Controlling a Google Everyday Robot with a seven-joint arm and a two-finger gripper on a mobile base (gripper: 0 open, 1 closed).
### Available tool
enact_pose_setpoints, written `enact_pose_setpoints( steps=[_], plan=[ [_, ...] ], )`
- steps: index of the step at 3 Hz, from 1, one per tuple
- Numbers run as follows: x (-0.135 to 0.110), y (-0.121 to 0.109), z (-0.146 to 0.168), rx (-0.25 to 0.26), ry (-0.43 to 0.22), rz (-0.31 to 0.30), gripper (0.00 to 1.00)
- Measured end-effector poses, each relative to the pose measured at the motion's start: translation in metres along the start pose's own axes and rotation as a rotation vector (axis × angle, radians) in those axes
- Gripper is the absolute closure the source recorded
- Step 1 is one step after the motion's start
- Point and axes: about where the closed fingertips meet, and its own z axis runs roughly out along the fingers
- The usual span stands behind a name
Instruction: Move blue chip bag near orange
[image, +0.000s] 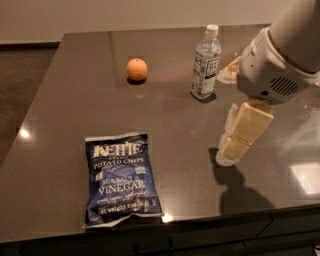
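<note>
The blue chip bag (121, 178) lies flat near the front edge of the dark table, label up. The orange (136, 69) sits toward the back of the table, well behind the bag. My gripper (231, 150) hangs from the white arm at the right, above the table surface, to the right of the bag and apart from it. It holds nothing.
A clear water bottle (205, 62) with a white cap stands upright at the back, right of the orange. The dark glossy table (175, 125) ends at a front edge just below the bag. My gripper's other finger shows behind the arm.
</note>
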Motion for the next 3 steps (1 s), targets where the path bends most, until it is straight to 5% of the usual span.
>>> enact_pose_setpoints(
  steps=[3],
  plan=[
    [-0.085,0.060,0.086,-0.065,-0.051,-0.122,0.00]
  ],
)
